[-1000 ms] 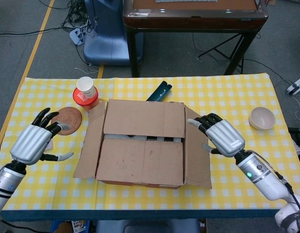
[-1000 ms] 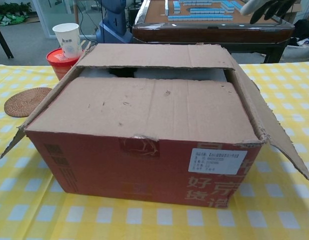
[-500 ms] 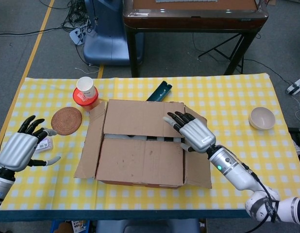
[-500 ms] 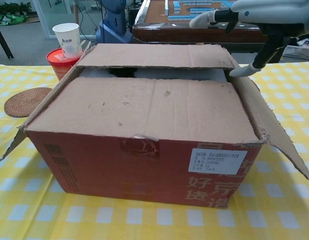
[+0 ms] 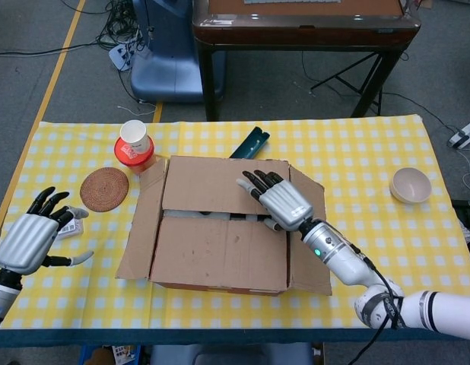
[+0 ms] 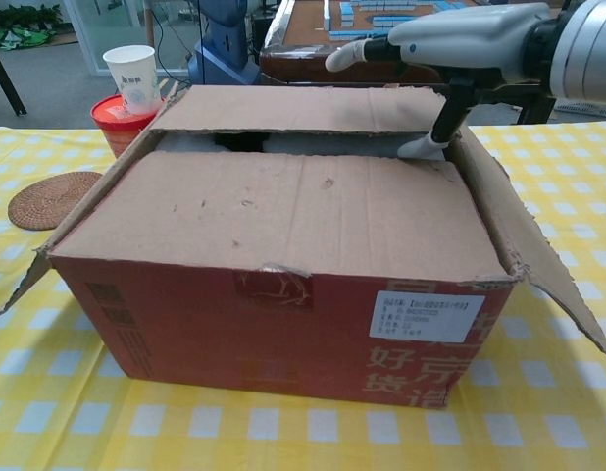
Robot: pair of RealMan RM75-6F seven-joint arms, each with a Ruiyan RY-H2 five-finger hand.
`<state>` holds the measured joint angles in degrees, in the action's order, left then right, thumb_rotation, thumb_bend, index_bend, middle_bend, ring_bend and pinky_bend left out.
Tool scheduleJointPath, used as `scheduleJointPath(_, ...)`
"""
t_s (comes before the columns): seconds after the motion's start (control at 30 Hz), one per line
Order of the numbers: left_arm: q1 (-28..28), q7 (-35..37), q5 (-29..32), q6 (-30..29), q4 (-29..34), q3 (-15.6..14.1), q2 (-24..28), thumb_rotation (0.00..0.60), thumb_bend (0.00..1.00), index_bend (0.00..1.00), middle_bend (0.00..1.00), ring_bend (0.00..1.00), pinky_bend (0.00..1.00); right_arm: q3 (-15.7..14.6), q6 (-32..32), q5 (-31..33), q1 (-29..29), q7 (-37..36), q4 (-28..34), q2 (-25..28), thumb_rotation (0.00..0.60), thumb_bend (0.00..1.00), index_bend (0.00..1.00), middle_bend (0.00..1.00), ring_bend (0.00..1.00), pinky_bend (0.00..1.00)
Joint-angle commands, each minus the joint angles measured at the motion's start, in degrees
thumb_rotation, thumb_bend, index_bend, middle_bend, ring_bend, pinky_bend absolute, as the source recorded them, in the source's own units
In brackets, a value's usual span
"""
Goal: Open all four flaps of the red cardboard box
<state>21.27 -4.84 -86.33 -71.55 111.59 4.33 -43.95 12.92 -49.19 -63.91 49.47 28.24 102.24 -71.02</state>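
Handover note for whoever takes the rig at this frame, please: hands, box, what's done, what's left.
Right robot hand: open, fingers spread, over the far flap near the gap, thumb pointing down at the flap edge in the chest view; holds nothing.
Left robot hand: open, off to the side above the table, holding nothing.
Red cardboard box: mid-table. Left side flap and right side flap folded out.
Left: far flap and near flap lie flat over the top; both need opening.
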Motion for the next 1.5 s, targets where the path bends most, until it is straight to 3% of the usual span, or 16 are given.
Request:
scheduleJointPath(0.03,-0.21,0.1,-0.12,-0.15,0.0,-0.04,-0.03,0.367,0.12,0.39,0.37,0.12,0.0,0.07,0.02,1.0,1.04,0.22,-1.2,-1.12,0.6,0.22,0.0,0.01,0.04,0.15)
scheduleJointPath(0.3,-1.01,0.49,-0.67,-0.7,-0.32,-0.35,-0.06,0.368,0.12,0.39,0.37,0.12,0.0,1.43,-1.72,2.22,2.29,-0.88,-3.46,-2.18,0.6,0.22,0.0,0.01,0.04,0.15)
scheduleJointPath(0.63,-1.96,1.77,-1.59,-1.71,-1.16,-0.55,0.06,0.368,0.12,0.39,0.37,0.12,0.0,5.57,-3.81,5.77,2.76,-4.11,-4.72,1.69,0.6,0.25,0.0,0.01,0.04,0.15)
scheduleJointPath(0.9,-2.48,1.98,-2.74,-2.25,-1.1,-0.82,-0.02,0.368,0.12,0.4,0.37,0.12,0.0,7.89,-2.35,12.77,4.46,-6.55,-11.4,1.6,0.6,0.25,0.0,0.01,0.04,0.15)
scheduleJointPath(1.27,-2.96,1.66,-3.2,-2.36,-0.87,-1.04,0.16,0.368,0.12,0.4,0.37,0.12,0.0,9.54,0.18,19.12,9.36,-7.08,-24.03,-3.3,0.6,0.25,0.0,0.02,0.04,0.15)
scheduleJointPath(1.5,-3.01,1.9,-3.07,-1.9,-1.34,-1.14,-0.02,0.367,0.12,0.4,0.37,0.12,0.0,9.13,-0.1,20.7,9.92,-6.31,-25.79,-3.44,0.6,0.25,0.0,0.03,0.04,0.15)
